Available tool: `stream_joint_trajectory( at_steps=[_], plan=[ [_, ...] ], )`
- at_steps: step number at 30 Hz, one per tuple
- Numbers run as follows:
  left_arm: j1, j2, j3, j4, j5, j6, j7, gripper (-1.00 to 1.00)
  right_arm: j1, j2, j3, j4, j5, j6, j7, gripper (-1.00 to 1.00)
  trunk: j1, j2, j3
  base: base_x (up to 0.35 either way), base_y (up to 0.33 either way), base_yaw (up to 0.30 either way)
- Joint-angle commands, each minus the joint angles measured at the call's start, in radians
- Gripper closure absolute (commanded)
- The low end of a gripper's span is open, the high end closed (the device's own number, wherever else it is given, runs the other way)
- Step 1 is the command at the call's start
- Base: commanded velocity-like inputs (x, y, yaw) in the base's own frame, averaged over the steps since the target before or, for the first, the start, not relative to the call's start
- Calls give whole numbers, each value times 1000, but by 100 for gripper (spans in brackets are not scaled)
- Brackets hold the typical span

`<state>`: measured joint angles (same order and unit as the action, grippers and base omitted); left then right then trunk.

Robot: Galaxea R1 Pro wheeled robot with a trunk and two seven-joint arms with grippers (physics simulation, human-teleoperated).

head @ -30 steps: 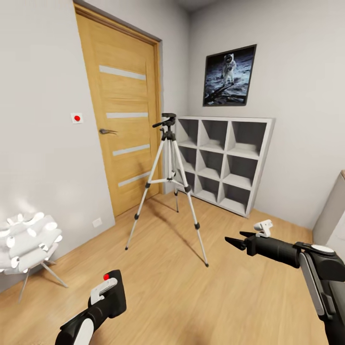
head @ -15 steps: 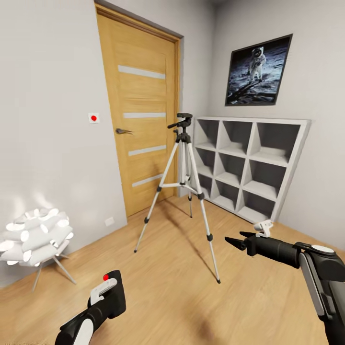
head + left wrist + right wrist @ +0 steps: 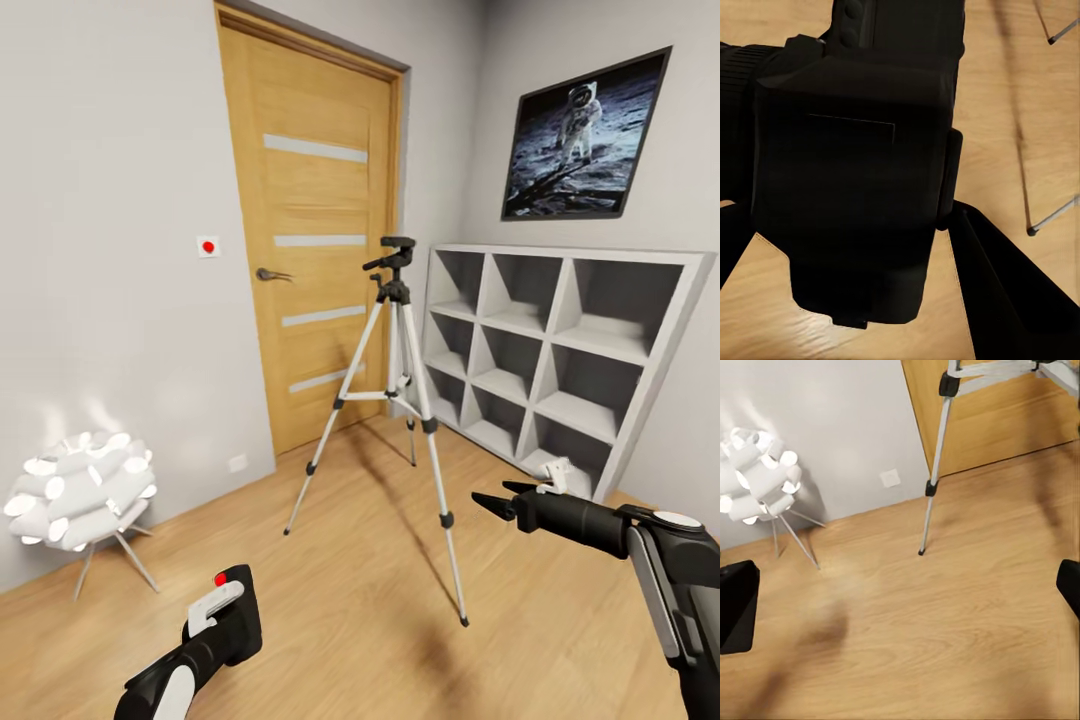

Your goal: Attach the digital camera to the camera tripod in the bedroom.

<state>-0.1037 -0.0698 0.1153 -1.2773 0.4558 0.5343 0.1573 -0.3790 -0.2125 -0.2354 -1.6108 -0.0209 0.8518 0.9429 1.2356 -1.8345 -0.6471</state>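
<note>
Head view, left to right. White ball lamp (image 3: 78,490) on thin legs stands on the wood plank floor (image 3: 360,600) against the pale grey wall, lit. Left hand (image 3: 222,615) low over the floor, closed around the digital camera (image 3: 232,622); red dot on the camera's top faces up. Left wrist view: the camera body (image 3: 851,187) sits between the two dark fingers (image 3: 1009,289), lens barrel off to one side, floor beneath. White wall plate (image 3: 208,246) with a red dot is beside the oak door (image 3: 320,240), which is shut, frosted strips across it. Camera tripod (image 3: 395,400) stands upright on the floor in front of the door and just beside the grey cube shelf (image 3: 560,350), three legs spread, black head with pan handle on top, nothing mounted. Astronaut picture (image 3: 585,135) hangs above the shelf. Right hand (image 3: 495,498) extended over the floor near the shelf's lower corner, fingers parted, empty. Right wrist view: one tripod leg (image 3: 934,472) planted on the floor, the lamp (image 3: 757,472) by the wall. Camera and tripod well apart.
</note>
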Motion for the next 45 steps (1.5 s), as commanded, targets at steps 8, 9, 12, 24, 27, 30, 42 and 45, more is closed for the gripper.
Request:
stream_joint_trajectory(
  at_steps=[8, 9, 12, 24, 27, 30, 42, 45],
  plan=[
    [-1, -1, 2, 5, -8, 6, 7, 100, -2, -16, -61, 0, -2, -21, 1, -100, 0, -1, -1, 160, -301, 15],
    [-1, -1, 2, 5, -11, 6, 7, 100, 0, -23, -63, 0, -2, -23, 1, -100, 0, -1, -1, 159, -302, 5],
    [-1, -1, 3, 5, -20, 6, 7, 100, 5, -44, -68, 0, -2, -26, 2, -100, 0, -1, -1, 158, -302, 3],
    [13, 0, 14, 1, -26, 6, 19, 100, 15, -69, -60, 0, 3, -31, 0, -100, 0, -1, -1, 160, -302, 1],
    [41, 1, 22, -14, -22, 4, 32, 100, 19, -70, -59, 0, 10, -32, -3, -100, 0, -1, -1, 167, -302, 2],
    [82, 2, 54, -40, -20, -8, 35, 100, 25, -69, -58, 5, 48, -32, -6, -100, 0, -1, -1, 168, -302, 35],
    [265, 2, 170, -152, -14, -53, 28, 100, 35, -58, -66, 5, 267, -115, 0, -100, 0, -1, -1, 169, -302, 159],
    [279, 1, 210, -155, -7, -54, 26, 100, 35, -59, -66, 3, 273, -118, 38, -100, 0, -1, -1, 169, -302, 236]
  ],
)
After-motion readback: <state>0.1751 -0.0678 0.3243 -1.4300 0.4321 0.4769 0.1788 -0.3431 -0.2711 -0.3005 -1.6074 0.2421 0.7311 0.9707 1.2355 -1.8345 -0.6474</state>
